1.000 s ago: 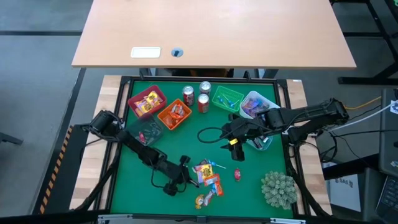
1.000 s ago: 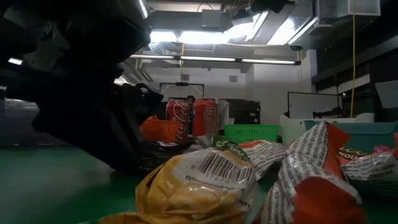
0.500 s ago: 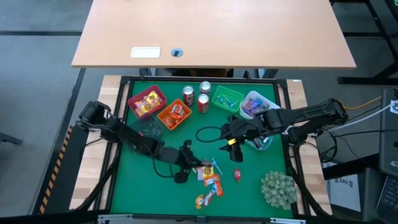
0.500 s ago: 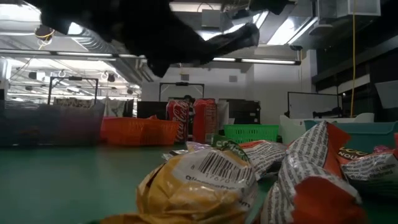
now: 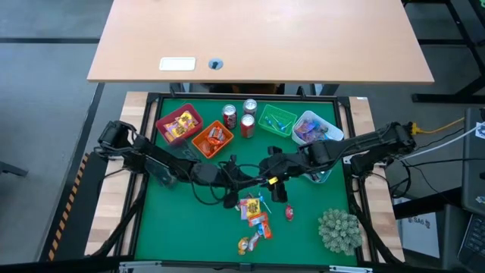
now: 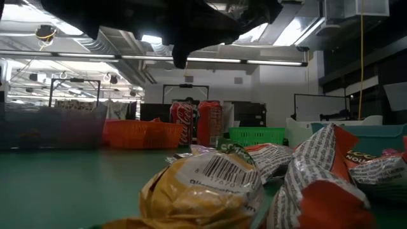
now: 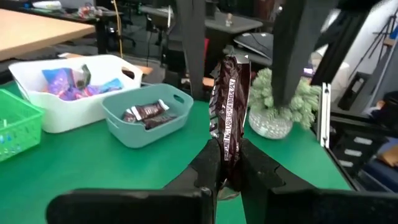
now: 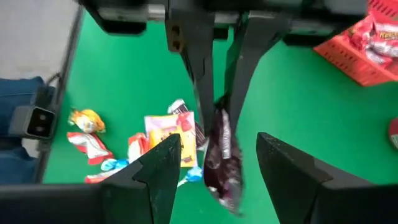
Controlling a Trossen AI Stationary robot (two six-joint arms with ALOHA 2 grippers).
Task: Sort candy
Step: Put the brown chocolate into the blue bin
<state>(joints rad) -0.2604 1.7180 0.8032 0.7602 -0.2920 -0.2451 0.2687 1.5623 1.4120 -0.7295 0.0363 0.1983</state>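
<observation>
Dark-wrapped candy [image 7: 227, 118], lettering unreadable, pinched in left hand [image 7: 228, 167]; right hand [image 8: 214, 165] wide.

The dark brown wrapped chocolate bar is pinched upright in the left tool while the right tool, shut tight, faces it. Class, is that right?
One detail is wrong: the right tool is open, its fingers spread either side, as the right wrist view shows. The rest stands: the dark brown wrapped chocolate bar is pinched upright in the left tool, seen in the left wrist view.
</observation>
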